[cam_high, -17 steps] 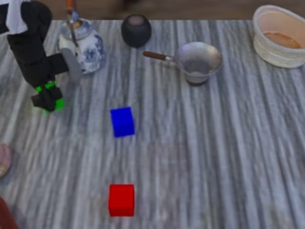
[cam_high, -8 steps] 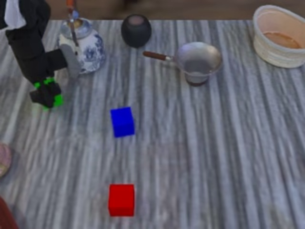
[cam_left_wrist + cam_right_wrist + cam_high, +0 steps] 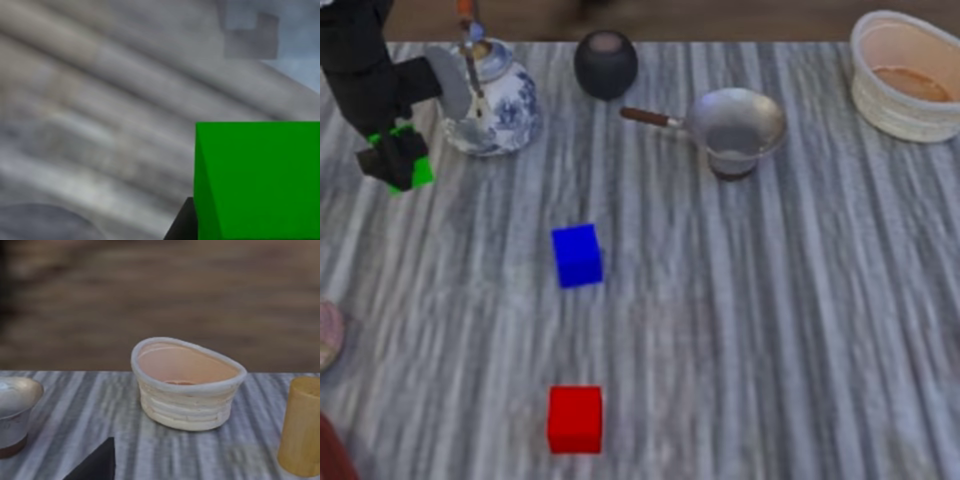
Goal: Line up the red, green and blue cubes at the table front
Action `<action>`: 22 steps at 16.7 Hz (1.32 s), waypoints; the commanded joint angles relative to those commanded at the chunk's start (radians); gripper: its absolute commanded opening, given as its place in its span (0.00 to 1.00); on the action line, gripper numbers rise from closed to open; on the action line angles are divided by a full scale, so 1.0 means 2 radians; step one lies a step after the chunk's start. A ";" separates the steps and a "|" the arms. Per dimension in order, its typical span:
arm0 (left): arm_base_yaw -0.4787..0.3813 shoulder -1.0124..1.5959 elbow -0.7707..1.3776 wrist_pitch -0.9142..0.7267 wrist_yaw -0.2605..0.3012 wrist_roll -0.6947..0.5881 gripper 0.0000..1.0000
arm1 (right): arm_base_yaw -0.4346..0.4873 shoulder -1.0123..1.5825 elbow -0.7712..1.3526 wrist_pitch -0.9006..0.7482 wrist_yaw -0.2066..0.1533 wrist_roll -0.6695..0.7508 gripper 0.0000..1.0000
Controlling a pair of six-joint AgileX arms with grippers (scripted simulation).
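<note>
Matte cubes (image 3: 577,255), glazed porcelain teapot (image 3: 492,100), dull metal saucepan (image 3: 735,128).

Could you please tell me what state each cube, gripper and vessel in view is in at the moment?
green cube: held in the left gripper, above the table at the far left.
blue cube: resting on the table, free.
red cube: resting near the front edge, free.
teapot: upright, lid on.
saucepan: upright, no lid.
basket: upright, open-topped.
right gripper: empty.
</note>
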 joint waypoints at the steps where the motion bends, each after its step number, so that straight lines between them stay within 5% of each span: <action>1: 0.000 0.000 0.000 0.000 0.000 0.000 0.00 | 0.000 0.000 0.000 0.000 0.000 0.000 1.00; 6: -0.037 -0.015 -0.024 0.007 -0.001 -0.017 0.00 | 0.000 0.000 0.000 0.000 0.000 0.000 1.00; 16: -0.372 -0.166 -0.236 0.062 -0.001 -0.166 0.00 | 0.000 0.000 0.000 0.000 0.000 0.000 1.00; 19: -0.424 -0.202 -0.279 0.077 -0.002 -0.198 0.00 | 0.000 0.000 0.000 0.000 0.000 0.000 1.00; 22: -0.432 -0.208 -0.287 0.080 -0.002 -0.204 0.00 | 0.000 0.000 0.000 0.000 0.000 0.000 1.00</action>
